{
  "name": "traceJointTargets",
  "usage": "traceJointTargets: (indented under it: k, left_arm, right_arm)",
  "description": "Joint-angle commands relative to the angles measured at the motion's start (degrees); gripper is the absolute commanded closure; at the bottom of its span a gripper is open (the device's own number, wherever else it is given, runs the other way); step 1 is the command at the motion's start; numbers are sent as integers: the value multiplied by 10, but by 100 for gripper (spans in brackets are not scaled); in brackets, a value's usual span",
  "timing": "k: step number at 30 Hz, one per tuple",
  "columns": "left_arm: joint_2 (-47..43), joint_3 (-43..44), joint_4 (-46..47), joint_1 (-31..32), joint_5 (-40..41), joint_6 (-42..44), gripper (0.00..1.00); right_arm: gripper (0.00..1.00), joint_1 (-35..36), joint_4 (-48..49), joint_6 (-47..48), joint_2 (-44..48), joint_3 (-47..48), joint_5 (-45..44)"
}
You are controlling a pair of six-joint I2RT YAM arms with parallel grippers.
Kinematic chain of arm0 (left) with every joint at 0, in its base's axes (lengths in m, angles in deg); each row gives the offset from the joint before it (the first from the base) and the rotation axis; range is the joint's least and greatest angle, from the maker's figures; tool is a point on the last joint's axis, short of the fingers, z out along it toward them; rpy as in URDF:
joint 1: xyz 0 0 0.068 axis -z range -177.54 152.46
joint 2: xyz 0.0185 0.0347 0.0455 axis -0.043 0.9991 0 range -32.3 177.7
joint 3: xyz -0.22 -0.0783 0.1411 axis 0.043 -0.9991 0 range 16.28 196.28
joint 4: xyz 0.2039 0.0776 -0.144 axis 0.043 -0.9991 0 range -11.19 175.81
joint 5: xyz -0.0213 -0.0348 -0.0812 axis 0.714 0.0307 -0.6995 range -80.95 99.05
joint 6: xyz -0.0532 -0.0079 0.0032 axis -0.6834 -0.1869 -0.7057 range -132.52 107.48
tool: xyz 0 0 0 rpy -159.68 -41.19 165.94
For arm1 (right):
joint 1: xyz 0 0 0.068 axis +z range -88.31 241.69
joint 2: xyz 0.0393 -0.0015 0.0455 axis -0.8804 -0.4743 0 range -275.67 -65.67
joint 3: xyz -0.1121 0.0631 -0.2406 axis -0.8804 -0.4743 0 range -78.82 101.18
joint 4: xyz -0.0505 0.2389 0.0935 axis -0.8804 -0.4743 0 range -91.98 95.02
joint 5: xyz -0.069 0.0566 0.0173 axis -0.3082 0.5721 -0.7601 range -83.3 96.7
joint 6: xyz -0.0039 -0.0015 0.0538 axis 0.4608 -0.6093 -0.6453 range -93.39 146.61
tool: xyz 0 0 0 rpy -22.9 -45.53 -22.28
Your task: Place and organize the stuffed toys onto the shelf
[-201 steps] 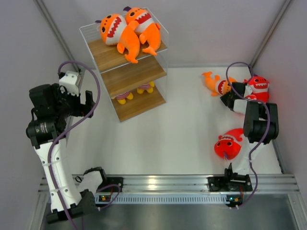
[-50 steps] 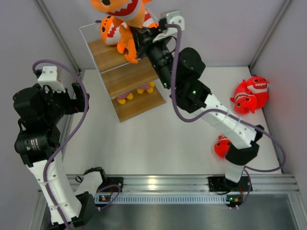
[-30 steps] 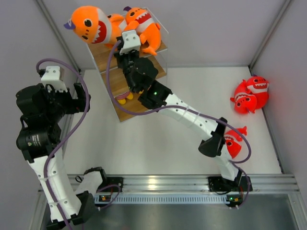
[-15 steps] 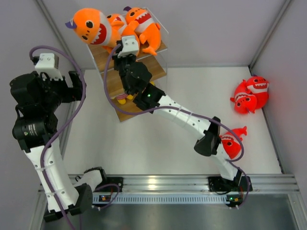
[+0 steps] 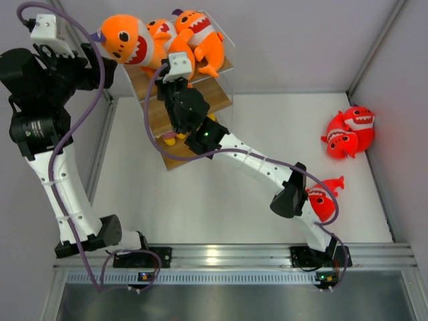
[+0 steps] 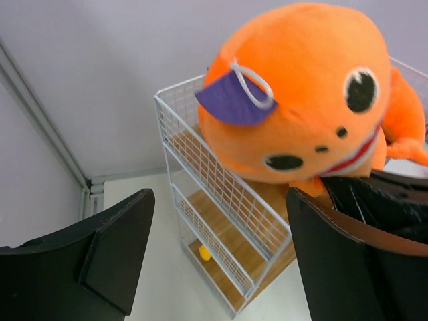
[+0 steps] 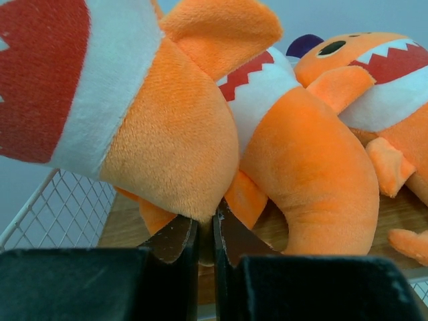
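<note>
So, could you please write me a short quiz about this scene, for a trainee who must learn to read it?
1. How many red sharks lie on the table? A one, B two, C three.
2. True or false: one of them lies on the shelf.
3. Which is open, the left gripper or the right gripper?
Key: 1 C. 2 false. 3 the left gripper; the right gripper is shut on an orange shark.

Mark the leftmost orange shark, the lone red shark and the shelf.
leftmost orange shark point(image 5: 124, 39), top external view, its head.
lone red shark point(image 5: 325, 204), top external view, its body.
shelf point(image 5: 142, 77), top external view, top board.
</note>
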Motion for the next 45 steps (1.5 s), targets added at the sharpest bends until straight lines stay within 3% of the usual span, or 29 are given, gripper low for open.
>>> traceJointTargets:
  k: [1, 4, 11, 17, 23, 28, 32, 34, 40, 42, 44, 45]
  left_arm:
    - [46, 42, 67, 1, -14, -52, 15]
    - [77, 52, 86, 2, -1, -73, 15]
    - [135, 71, 108, 22, 70, -82, 12]
    - [153, 62, 108, 49, 105, -75, 12]
    - [153, 53, 108, 50, 146, -79, 12]
    - [153, 45, 106, 50, 175, -80, 11]
    - [148, 41, 107, 50, 180, -78, 11]
    - [150, 41, 107, 50, 182, -78, 11]
    - [148, 38, 107, 50, 186, -75, 9]
    - [148, 36, 107, 49, 189, -73, 9]
    - [146, 35, 107, 50, 188, -73, 9]
    - [144, 35, 107, 50, 188, -73, 9]
  right_arm:
    - [93, 7, 6, -13, 20, 3, 15]
    - [92, 9, 6, -13, 23, 2, 19]
    - [78, 15, 9, -8, 32, -11, 37]
    - [44, 20, 10, -2, 40, -16, 63]
    - [31, 22, 27, -5, 68, -50, 87]
    - [32, 26, 25, -4, 90, -60, 118]
    - [42, 26, 45, -7, 120, -97, 141]
    - [52, 26, 48, -14, 131, -103, 155]
    - [57, 25, 46, -7, 128, -93, 169]
    - [53, 25, 35, -14, 127, -86, 142]
    - [38, 21, 32, -24, 126, -91, 116]
    - [36, 15, 30, -32, 124, -92, 111]
